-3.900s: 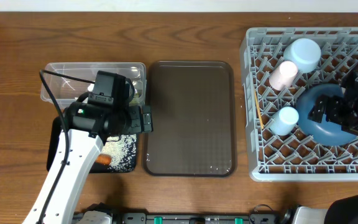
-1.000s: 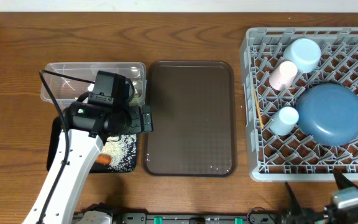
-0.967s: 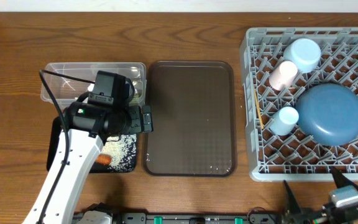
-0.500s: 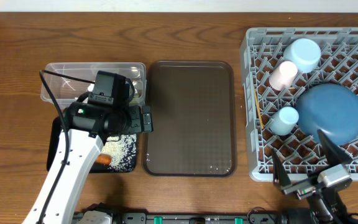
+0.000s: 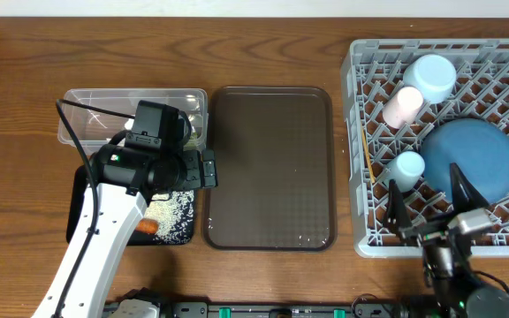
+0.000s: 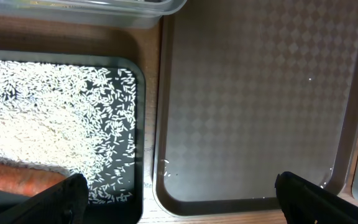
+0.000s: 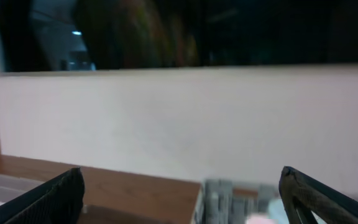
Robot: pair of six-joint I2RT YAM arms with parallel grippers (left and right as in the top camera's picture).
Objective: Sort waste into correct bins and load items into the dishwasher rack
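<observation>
**Operator:** Which step is in hand?

**Arm:** By my judgement, the last. The blue plate (image 5: 471, 163), pink cup (image 5: 402, 106), light-blue cup (image 5: 403, 170), bowl (image 5: 429, 75) and chopsticks (image 5: 365, 155) sit in the dishwasher rack (image 5: 357, 238). Rice (image 6: 36, 118) and carrot (image 6: 17, 177) lie in the black tray (image 5: 75, 208).

**Operator:** Gripper state?

**Arm:** My left gripper (image 6: 179, 186) and right gripper (image 5: 424, 201) are spread wide, holding nothing. Next: check the counter (image 5: 25, 88), then park.

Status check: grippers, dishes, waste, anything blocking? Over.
Left gripper, right gripper open, empty. Blue plate, pink cup in dishwasher rack; rice, carrot in black tray. Nothing in the way.
</observation>
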